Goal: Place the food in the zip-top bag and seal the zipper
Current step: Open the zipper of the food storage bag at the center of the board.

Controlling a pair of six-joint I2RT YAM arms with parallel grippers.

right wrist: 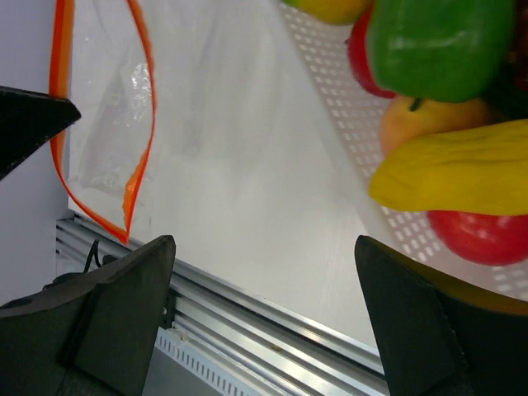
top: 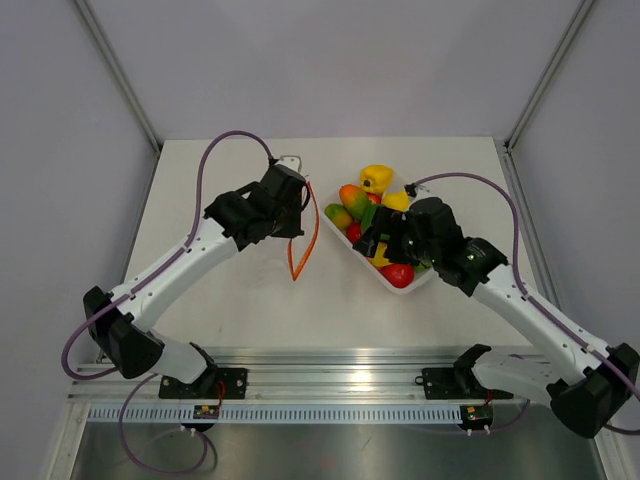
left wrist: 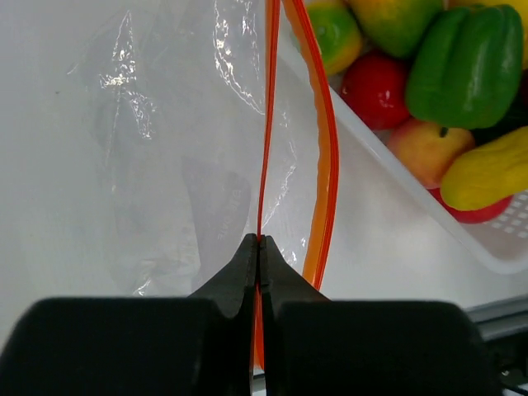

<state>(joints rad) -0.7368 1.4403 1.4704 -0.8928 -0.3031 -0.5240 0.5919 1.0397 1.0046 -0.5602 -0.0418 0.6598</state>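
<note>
A: Which step is this?

B: Opening the bag, by my reading. The zip-top bag point(left wrist: 165, 165) hangs from the left hand and looks empty. All the food point(top: 375, 180) I can see sits in the white tray point(left wrist: 495, 247), at 3 o'clock of the bag's mouth in the top view.

A: And the hands?

B: The left hand point(left wrist: 259, 241) is pinched tight on one lip of the zipper point(left wrist: 266, 124). The other lip bows away toward 1 o'clock, so the mouth gapes. The right hand point(right wrist: 260, 247) has its fingers spread wide with nothing between them. It hangs over the tray's near edge.

A: What is closest to it?

B: In the right wrist view, a long yellow piece point(right wrist: 454, 169) lies at about 2 o'clock of the hand. A green pepper point(right wrist: 437, 41) is above that, toward 1 o'clock. The bag's mouth shows at 10 o'clock.

A: So what does the next move call for?

B: I'd say the right hand must shift toward 10 o'clock and close on the bag's free lip. Later it must carry a piece across to the gap between the lips. The plastic looks glossy, so a grip across the narrow middle seems safest. The left hand should hold its pinch so the mouth does not fall shut. Sealing comes last, and it is not yet begun.
</note>
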